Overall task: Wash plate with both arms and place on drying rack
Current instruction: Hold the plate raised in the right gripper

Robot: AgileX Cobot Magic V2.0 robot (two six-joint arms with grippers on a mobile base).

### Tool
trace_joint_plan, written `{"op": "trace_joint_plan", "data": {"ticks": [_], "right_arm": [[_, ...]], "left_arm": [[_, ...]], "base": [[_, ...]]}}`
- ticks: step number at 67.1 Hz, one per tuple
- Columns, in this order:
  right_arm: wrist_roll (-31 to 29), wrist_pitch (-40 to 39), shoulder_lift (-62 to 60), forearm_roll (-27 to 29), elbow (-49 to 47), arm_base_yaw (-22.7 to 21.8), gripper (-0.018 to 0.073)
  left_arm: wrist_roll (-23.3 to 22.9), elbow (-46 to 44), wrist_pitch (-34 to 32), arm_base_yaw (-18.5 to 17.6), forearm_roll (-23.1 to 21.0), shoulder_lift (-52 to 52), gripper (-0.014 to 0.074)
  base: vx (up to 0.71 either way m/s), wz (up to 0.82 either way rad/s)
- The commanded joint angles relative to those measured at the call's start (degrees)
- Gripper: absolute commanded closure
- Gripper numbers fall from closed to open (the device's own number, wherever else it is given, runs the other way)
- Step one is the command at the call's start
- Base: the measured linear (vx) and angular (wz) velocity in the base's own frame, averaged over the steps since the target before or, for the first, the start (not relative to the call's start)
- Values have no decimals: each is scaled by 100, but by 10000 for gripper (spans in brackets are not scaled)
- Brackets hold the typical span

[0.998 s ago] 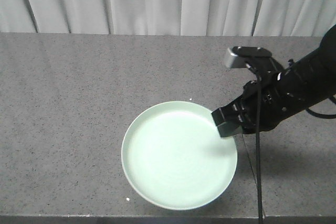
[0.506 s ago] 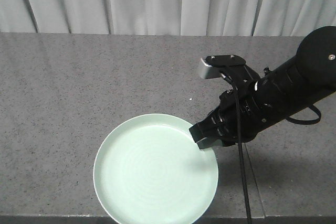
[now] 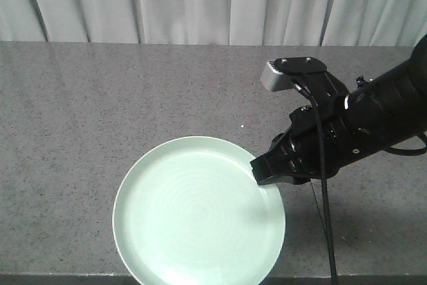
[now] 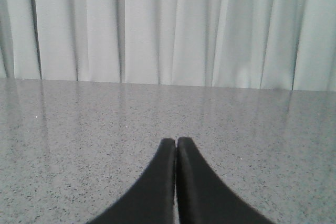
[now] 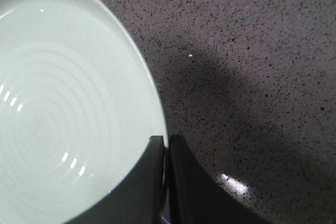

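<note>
Pinching plate [image 5: 63, 103] rim, right pincer [image 5: 167, 142]; left pincer [image 4: 176, 144] pressed together, wrist view only.

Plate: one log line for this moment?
right hand shut on plate rim | left hand shut, empty | plate at counter edge

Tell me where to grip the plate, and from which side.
Grip the plate by its low rim from the right, one jaw inside, one outside: it is wide and shallow, so only that edge fits. The right gripper pinches there.
</note>
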Motion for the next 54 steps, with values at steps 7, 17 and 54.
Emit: {"op": "trace_joint_plan", "data": {"ticks": [7, 17, 54], "right_arm": [[-49, -81, -330, 224, -140, 2, 561], [-49, -15, -331, 224, -140, 2, 561], [-49, -7, -331, 224, -140, 2, 561]], "left_arm": [[-30, -158, -420, -10, -19, -80, 603], [-30, -158, -420, -10, -19, -80, 603], [-30, -158, -420, -10, -19, -80, 603]], "base": [[0, 0], [0, 0], [0, 0]]}}
